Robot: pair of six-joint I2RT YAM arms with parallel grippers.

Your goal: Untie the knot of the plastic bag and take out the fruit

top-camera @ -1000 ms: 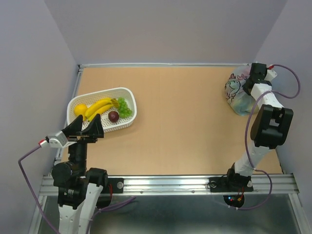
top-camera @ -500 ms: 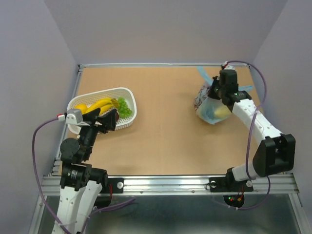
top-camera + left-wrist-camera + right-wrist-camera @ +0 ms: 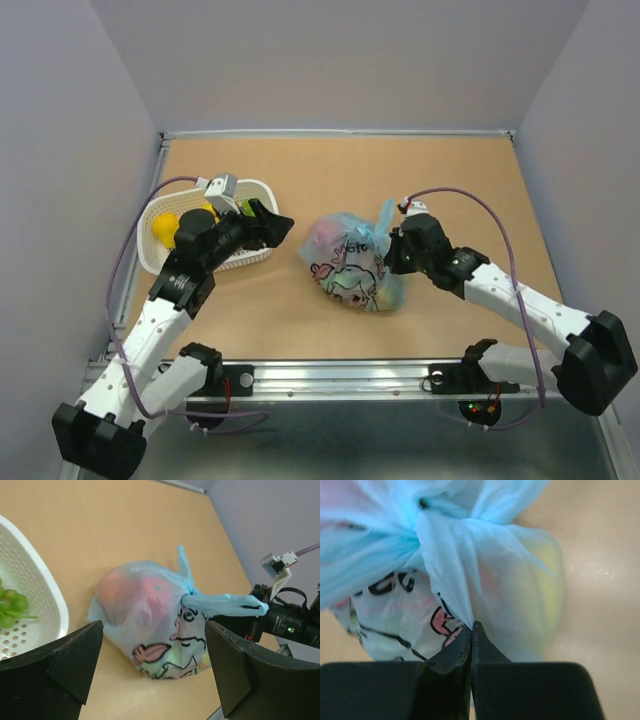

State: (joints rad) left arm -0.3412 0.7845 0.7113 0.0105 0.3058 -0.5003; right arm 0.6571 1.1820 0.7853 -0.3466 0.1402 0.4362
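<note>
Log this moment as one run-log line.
knot: tied | right end effector: shut on bag film just below knot | left end effector: open, facing plastic bag | fruit: inside bag

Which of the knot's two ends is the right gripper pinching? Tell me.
Neither, it's pinching the bag film just below the knot. The sideways end lies loose over the shut right gripper; the upright end sticks up free above the knot.

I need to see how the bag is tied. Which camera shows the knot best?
The left wrist view: the knot sits unobstructed with both ears visible, one upright, one stretched sideways. The right wrist view shows it very close, cropped at the top. The top external view shows only a small blue bunch.
</note>
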